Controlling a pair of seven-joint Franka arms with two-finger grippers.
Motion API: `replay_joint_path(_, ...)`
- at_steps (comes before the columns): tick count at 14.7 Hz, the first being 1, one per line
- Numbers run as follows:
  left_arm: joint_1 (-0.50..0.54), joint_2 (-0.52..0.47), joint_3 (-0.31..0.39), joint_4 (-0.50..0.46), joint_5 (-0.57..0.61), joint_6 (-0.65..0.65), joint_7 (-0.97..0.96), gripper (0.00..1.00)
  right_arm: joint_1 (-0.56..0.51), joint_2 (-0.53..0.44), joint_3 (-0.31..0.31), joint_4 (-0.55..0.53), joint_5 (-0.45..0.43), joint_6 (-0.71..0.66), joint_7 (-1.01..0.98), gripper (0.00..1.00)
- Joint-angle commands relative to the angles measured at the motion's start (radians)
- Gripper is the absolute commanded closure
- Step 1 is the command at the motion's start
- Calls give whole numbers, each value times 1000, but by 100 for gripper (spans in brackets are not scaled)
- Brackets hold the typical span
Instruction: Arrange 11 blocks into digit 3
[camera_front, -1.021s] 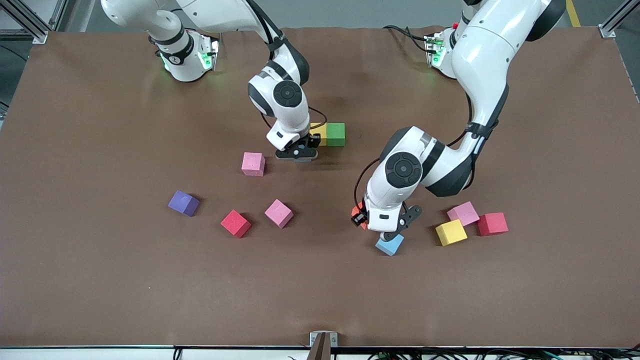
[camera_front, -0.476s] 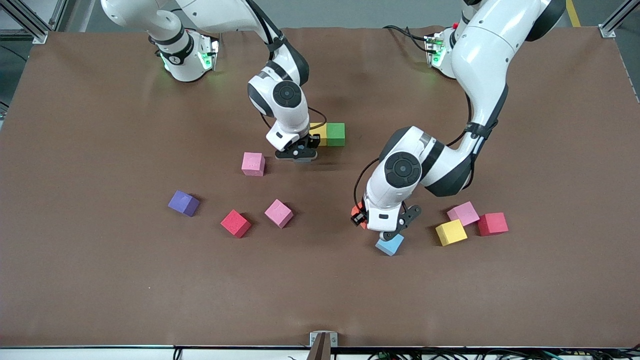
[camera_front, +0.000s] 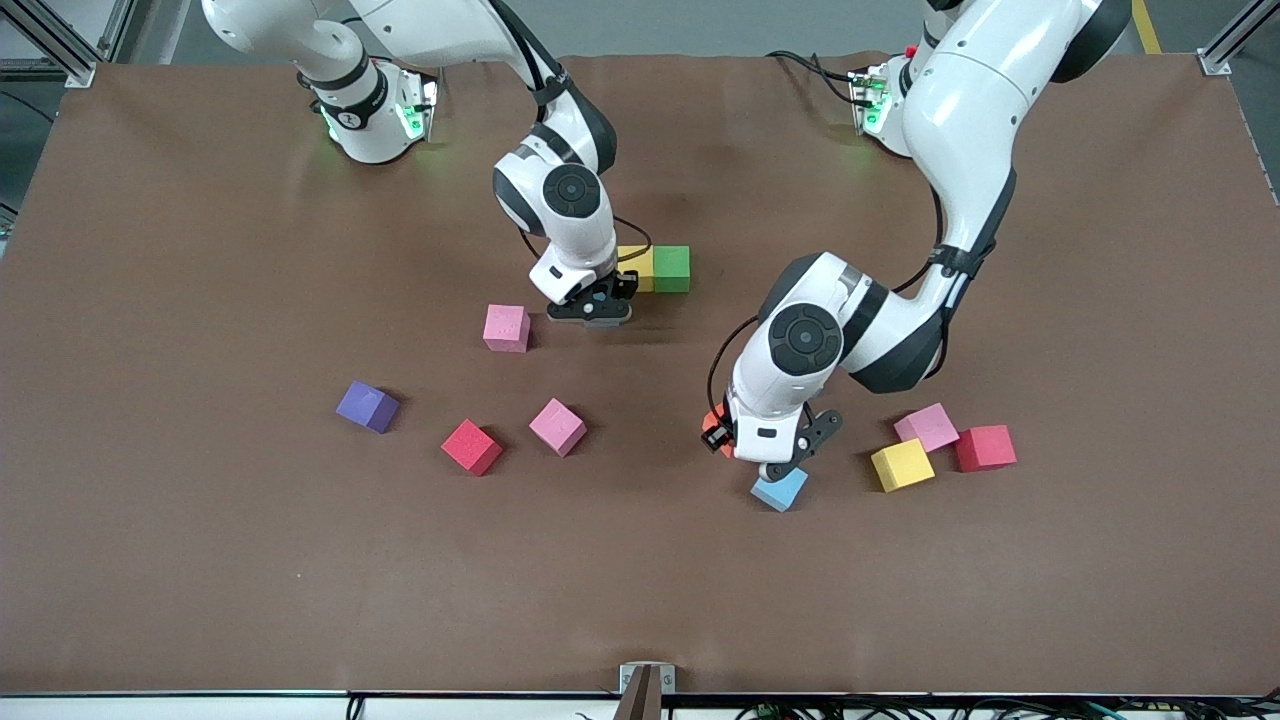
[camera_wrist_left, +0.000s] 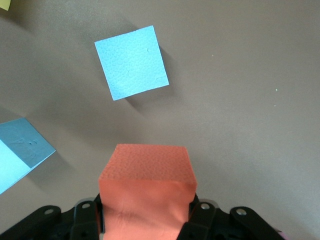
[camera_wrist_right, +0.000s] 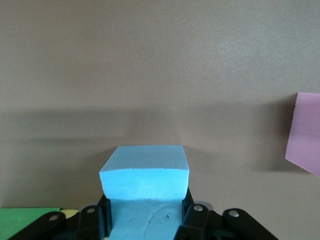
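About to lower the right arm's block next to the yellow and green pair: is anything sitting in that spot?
Nothing visible does. The right end effector holds a light blue block over bare table beside the yellow block, which touches the green block. The closest loose pink block lies apart, nearer the front camera.

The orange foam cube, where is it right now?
The orange foam cube is clamped in the left hand, up over the brown table just above a light blue foam cube, as the left wrist view shows.
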Motion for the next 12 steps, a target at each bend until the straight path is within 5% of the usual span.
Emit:
replay_joint_path(1, -5, -7, 4, -4, -5, -9, -6, 100, 0, -7, 0, -21, 12, 11, 7, 96)
replay_joint_path(8, -5, -7, 4, -4, -5, -9, -7, 100, 0, -9, 0, -35, 12, 8, 8, 94)
replay_joint_path(9, -7, -7, 4, -4, -5, -9, -7, 100, 0, -9, 0, -35, 12, 6, 8, 87)
replay_joint_path(10, -7, -7, 4, -5, -3, -9, -7, 100, -2, -9, 0, -35, 13, 5, 10, 59)
replay_joint_path(11, -5, -7, 4, -4, -5, -9, -7, 100, -2, -9, 0, -33, 13, 6, 42, 21)
replay_joint_path(12, -5, -7, 4, -4, -5, -9, -7, 100, -2, -7, 0, -30, 12, 6, 65, 0)
